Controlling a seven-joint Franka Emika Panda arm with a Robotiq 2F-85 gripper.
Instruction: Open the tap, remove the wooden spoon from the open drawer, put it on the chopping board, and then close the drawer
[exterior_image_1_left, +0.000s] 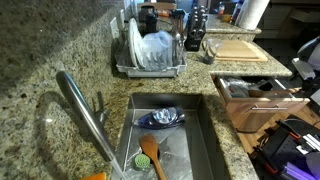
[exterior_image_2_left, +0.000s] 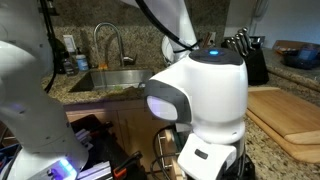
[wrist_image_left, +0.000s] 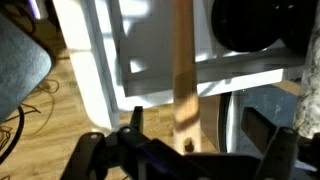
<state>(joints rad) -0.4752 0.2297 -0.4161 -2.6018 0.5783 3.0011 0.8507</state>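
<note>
Exterior views both showed the counter (exterior_image_1_left: 40, 50). In an exterior view the sink (exterior_image_1_left: 208, 150) had the board (exterior_image_1_left: 240, 48) at its 1 o'clock, the open drawer (exterior_image_1_left: 262, 110) at 3 o'clock and the tap (exterior_image_1_left: 85, 110) at 9 o'clock. Wrist view had the gripper (wrist_image_left: 185, 145) spread wide and empty, apparently above the drawer. A pale wood strip (wrist_image_left: 184, 70) ran from 12 o'clock down between its jaws. It was probably the spoon's handle, possibly a drawer side; I could not tell which. The spoon should be light, stiff and not fragile, and is best pinched mid-handle across its narrow width
</note>
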